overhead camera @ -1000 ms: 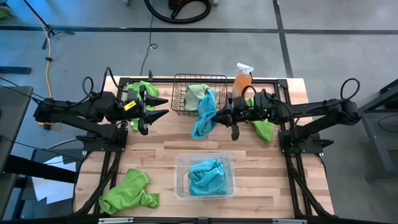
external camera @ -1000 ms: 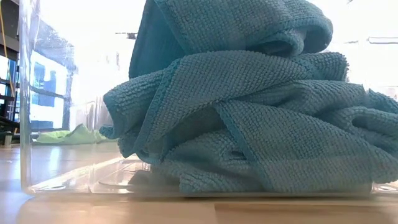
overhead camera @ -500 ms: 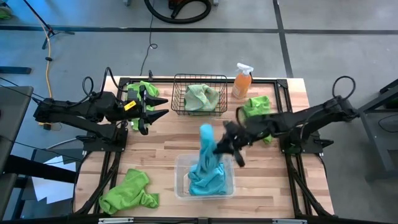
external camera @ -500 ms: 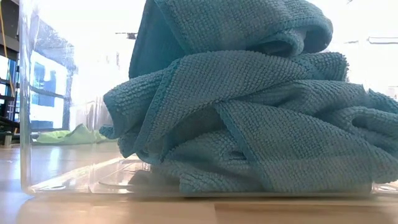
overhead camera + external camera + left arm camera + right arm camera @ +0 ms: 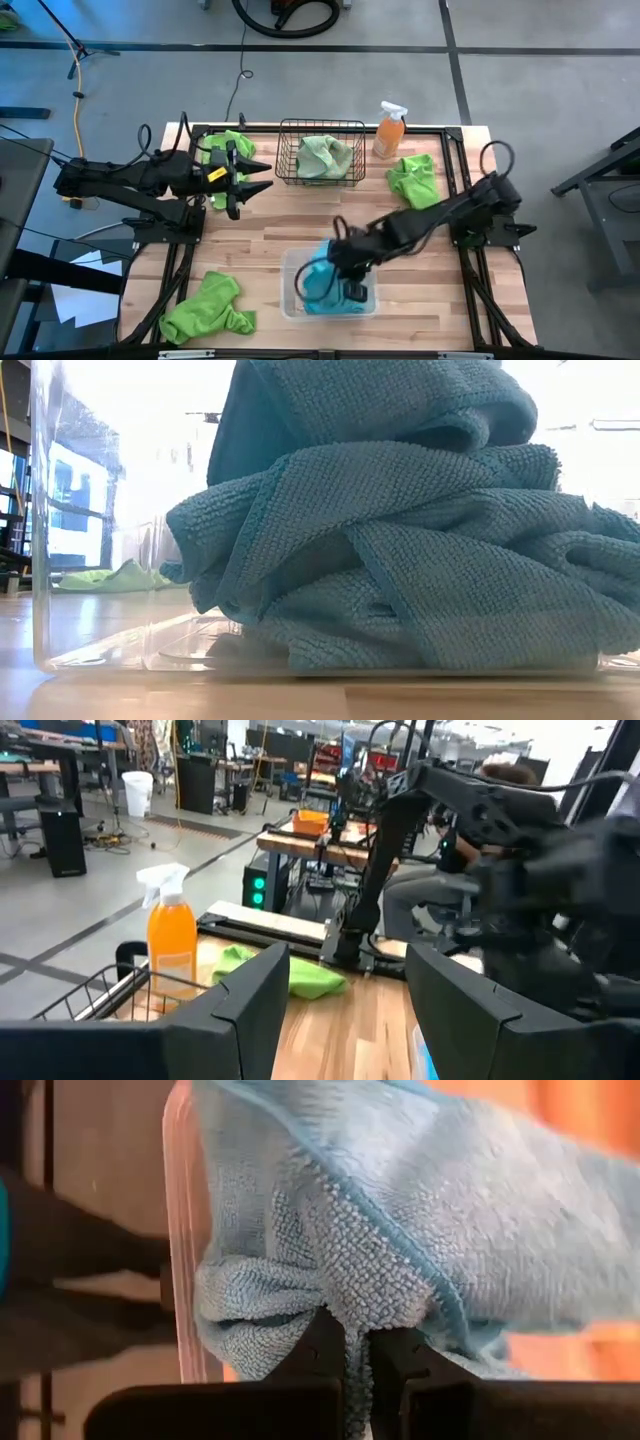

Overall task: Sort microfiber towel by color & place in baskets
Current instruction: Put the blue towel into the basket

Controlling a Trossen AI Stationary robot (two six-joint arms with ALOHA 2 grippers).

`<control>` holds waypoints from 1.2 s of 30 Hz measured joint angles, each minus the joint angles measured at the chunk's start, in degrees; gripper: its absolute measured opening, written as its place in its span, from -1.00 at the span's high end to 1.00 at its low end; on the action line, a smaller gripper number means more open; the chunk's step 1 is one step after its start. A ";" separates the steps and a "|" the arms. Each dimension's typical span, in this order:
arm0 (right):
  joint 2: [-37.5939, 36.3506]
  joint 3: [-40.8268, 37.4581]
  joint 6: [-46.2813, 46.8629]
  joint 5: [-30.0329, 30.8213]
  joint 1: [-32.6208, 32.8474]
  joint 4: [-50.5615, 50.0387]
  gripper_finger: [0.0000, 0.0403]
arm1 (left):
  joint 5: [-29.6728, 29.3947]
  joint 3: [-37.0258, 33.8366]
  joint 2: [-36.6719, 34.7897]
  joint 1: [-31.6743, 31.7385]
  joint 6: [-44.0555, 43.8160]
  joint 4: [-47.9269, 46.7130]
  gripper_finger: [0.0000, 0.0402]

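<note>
Turquoise terry fills the clear plastic tub (image 5: 290,300) at the near edge of the table (image 5: 270,225), where blue towels (image 5: 320,282) lie heaped. The right gripper (image 5: 350,285) reaches over that tub from the right side, its fingers (image 5: 320,1350) pinched tight on a fold of a blue towel (image 5: 400,1250). From table height the same heap (image 5: 400,530) crowds the tub from floor to above its rim. To the near left of the tub, apart from it, a lime green towel (image 5: 207,308) lies crumpled on the wood. Farther back, the left gripper (image 5: 240,178) hangs over the table's left side with its fingers (image 5: 250,1000) spread and nothing between them; a second lime green towel (image 5: 228,143) lies by that arm. At the far edge stands the black wire basket (image 5: 285,165) with a pale sage green towel (image 5: 325,155) inside. Right of it stands an orange spray bottle (image 5: 389,130), and just in front of the bottle lies a third lime green towel (image 5: 415,178).
</note>
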 joint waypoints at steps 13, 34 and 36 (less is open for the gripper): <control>10.09 0.81 19.75 -4.20 0.96 0.44 0.92 | 0.00 0.00 0.00 0.00 0.00 -0.47 0.06; 12.66 0.68 52.50 1.59 -0.35 15.59 0.98 | 0.02 0.00 0.01 0.01 2.97 -0.74 0.06; 13.17 0.68 54.68 1.43 -0.58 16.93 0.98 | 0.02 0.00 0.02 -0.01 3.89 -0.80 0.06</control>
